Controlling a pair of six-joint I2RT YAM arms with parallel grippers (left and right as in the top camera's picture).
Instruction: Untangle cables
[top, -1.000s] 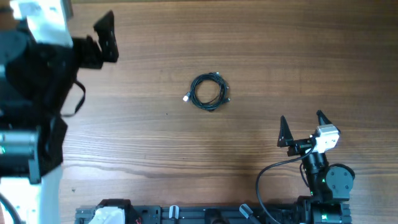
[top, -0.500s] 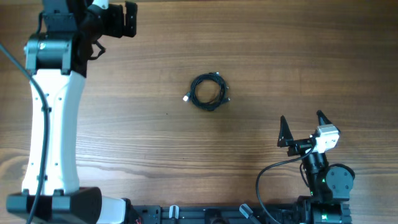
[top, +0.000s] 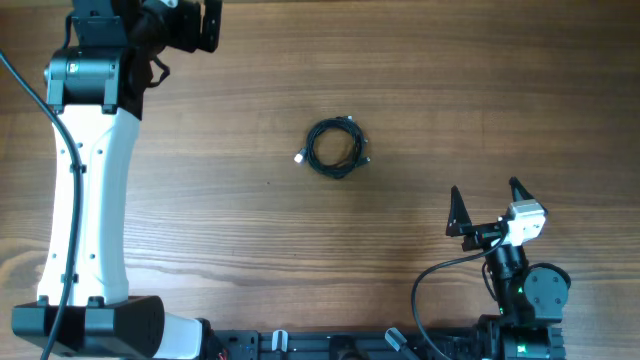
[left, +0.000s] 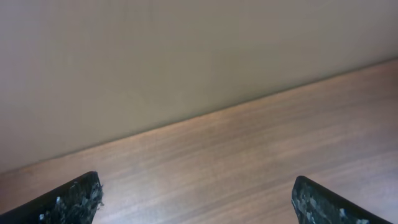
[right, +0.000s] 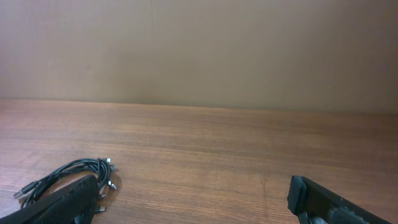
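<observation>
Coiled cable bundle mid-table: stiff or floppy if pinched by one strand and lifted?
Likely floppy: the cables are thin strands in a loose coil, so loops would probably sag. Probably light, sliding on the smooth wooden table if pushed. Lying flat, unlikely to roll.

The cables (right: 69, 176) lie partly hidden behind the right end effector (right: 194, 182).

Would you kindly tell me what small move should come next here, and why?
Probably swing the right gripper toward the cables. They lie coiled in one bundle on the table, untouched. Both grippers are open and empty, and the right one is nearer than the left gripper, with the bundle in its wrist view.
</observation>
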